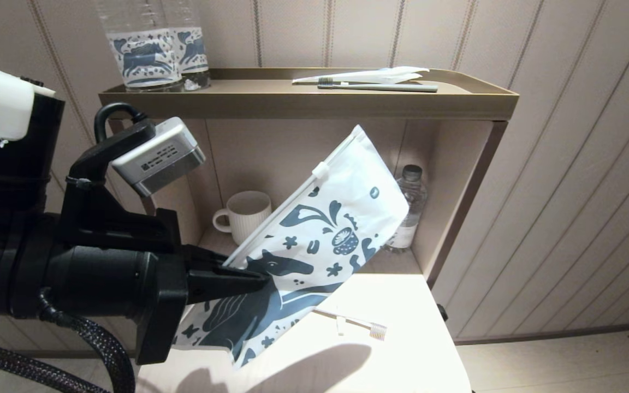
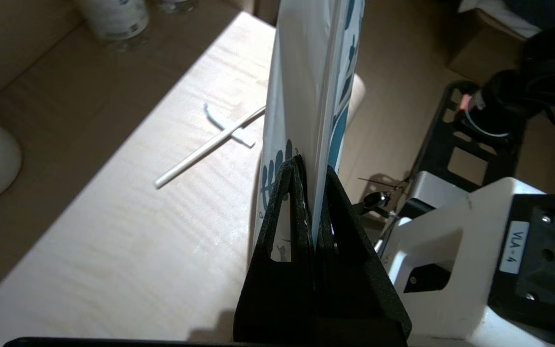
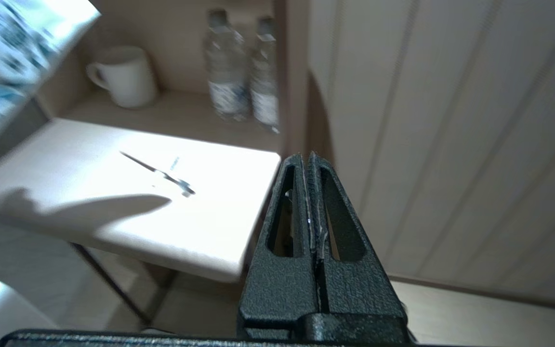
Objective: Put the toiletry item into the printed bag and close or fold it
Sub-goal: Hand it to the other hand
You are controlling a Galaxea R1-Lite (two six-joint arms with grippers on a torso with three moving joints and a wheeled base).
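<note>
Here the left pincer [image 1: 257, 279] pinches the printed bag [image 1: 314, 240] aloft, tilted, above the tabletop [image 1: 402, 360]. The toothbrush [image 1: 352, 322] lies below, unbagged. The empty right pincer [image 3: 309, 161], closed, should probably take the bag.

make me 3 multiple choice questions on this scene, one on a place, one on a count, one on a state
1. Where is the white toothbrush?
A. inside the printed bag
B. lying on the pale tabletop
C. in the mug

2. How many toothbrushes lie on the top shelf?
A. one
B. two
C. three

3. How is the printed bag?
A. flat on the tabletop
B. held up by the left pincer
C. folded on the shelf

Answers: 1 B, it lies on the tabletop under the bag. 2 A, one grey-green toothbrush there. 3 B, the pincer clamps its edge.
</note>
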